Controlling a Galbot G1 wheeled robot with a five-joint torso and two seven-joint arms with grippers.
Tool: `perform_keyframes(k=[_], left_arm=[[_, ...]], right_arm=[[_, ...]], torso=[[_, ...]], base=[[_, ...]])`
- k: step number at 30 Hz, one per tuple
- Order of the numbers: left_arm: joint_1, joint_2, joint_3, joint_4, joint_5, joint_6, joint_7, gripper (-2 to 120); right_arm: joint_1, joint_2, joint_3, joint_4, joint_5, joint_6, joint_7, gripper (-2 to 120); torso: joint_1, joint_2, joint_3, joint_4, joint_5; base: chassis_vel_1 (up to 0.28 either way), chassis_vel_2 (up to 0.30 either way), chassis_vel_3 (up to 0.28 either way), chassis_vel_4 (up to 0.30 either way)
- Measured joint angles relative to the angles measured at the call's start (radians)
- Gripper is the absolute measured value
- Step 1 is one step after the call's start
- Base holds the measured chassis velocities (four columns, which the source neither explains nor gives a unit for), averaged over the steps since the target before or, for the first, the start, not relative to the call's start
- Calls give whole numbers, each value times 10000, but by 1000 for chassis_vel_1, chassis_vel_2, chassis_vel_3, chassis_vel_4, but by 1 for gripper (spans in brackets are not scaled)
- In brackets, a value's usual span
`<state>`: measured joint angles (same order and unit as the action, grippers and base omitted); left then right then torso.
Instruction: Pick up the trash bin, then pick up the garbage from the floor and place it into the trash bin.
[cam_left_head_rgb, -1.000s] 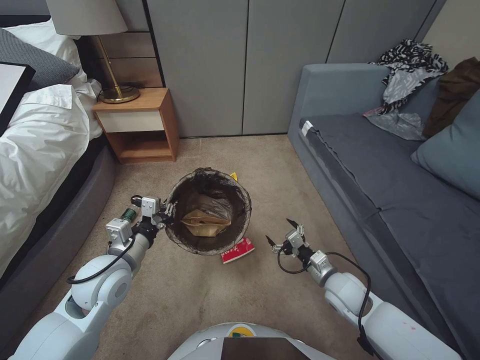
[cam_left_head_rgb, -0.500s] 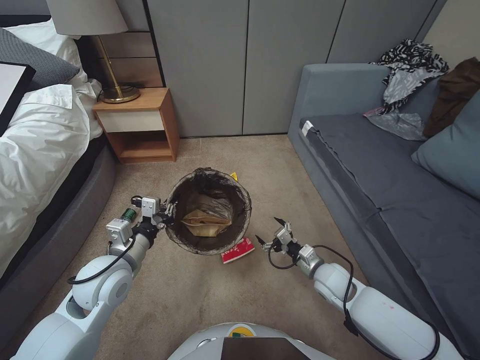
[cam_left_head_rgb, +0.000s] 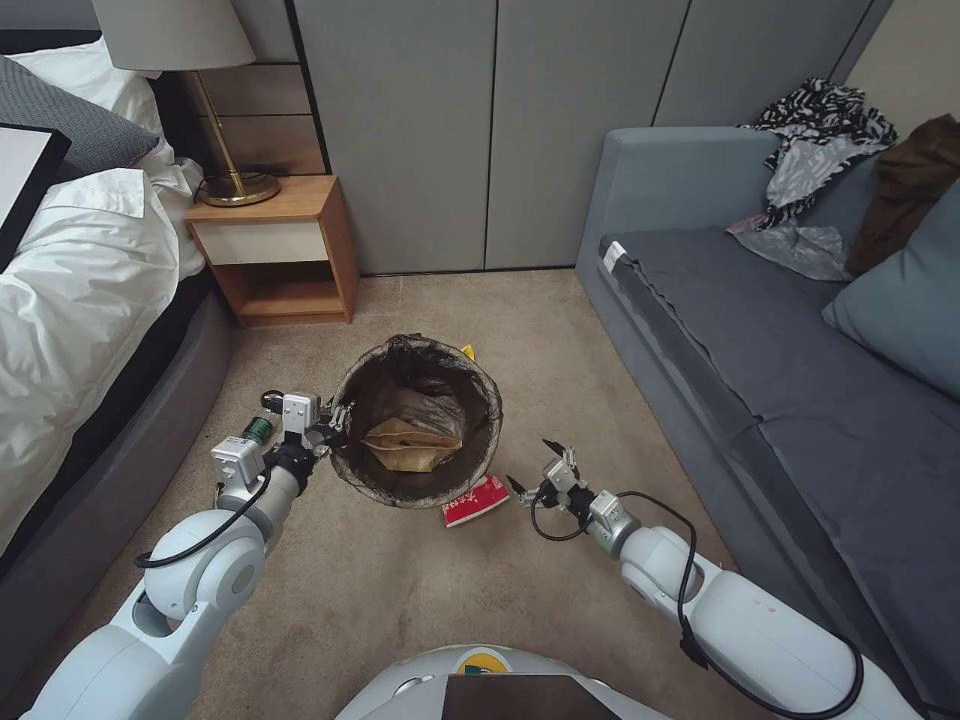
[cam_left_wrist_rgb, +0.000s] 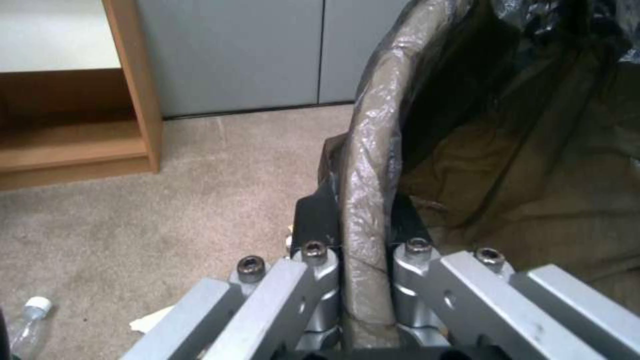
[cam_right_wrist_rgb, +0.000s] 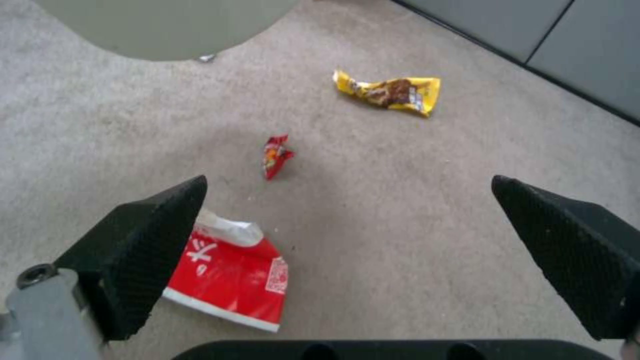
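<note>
Here, beige carpet (cam_left_head_rgb: 560, 330) lay between bed (cam_left_head_rgb: 70, 290), nightstand (cam_left_head_rgb: 280, 245) and sofa (cam_left_head_rgb: 760, 330). The left gripper (cam_left_wrist_rgb: 363, 240) pinched the trash bin (cam_left_head_rgb: 417, 420) rim, hiding floor beneath. The right gripper (cam_left_head_rgb: 534, 474), fingers spread, hovered beside the red packet (cam_right_wrist_rgb: 230, 277), partly hidden by one finger.

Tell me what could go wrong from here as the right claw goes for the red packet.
The open right claw hangs beside the red packet, not over it, so closing now would likely miss. The packet lies flat on the carpet and could slide away. The left claw pinches just the trash bin rim; the bin might tilt.
</note>
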<state>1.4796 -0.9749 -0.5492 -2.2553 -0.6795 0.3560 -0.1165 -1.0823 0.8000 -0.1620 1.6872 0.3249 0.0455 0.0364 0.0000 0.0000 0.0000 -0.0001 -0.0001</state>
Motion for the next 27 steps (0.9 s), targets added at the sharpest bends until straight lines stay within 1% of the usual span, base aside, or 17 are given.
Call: perform_keyframes(k=[3, 11, 23, 27], left_arm=[[-1, -2, 0, 0, 0, 0, -2, 4], [20, -43, -57, -32, -2, 4, -24, 4], [25, -48, -76, -44, -2, 9, -32, 4], [23, -54, -74, -44, -8, 10, -32, 4]], right_arm=[[58, 6, -80, -66, -2, -13, -7, 100], [663, 128, -894, -571, 54, -182, -13, 100], [515, 191, -920, -657, -18, -137, -8, 100], [732, 249, -1213, -949, -13, -96, -33, 100]], torso=[[0, 0, 0, 0, 0], [0, 0, 0, 2, 2], [0, 0, 0, -1, 1], [0, 0, 0, -1, 1]], base=[[0, 0, 0, 0], [0, 0, 0, 0], [0, 0, 0, 0], [0, 0, 0, 0]])
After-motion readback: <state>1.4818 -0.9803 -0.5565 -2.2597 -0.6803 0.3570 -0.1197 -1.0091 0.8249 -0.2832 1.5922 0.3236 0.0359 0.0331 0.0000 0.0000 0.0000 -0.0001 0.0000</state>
